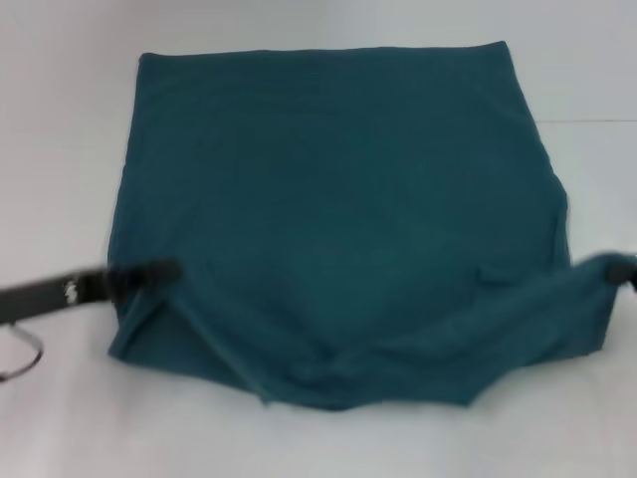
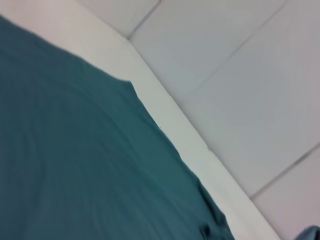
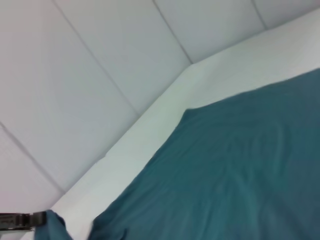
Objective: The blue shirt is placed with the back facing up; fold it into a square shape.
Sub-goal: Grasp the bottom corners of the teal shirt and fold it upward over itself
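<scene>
Dark teal-blue fabric shirt (image 1: 338, 219) on white table (image 1: 60, 119); left gripper (image 1: 164, 271) and right gripper (image 1: 619, 269) pinch its left and right sides, bare table all round.

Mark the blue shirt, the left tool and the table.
blue shirt (image 1: 338, 199): head view, middle of the plain back panel.
left tool (image 1: 164, 271): head view, dark tip at the shirt's left edge.
table (image 1: 60, 129): head view, bare white surface left of the shirt.
</scene>
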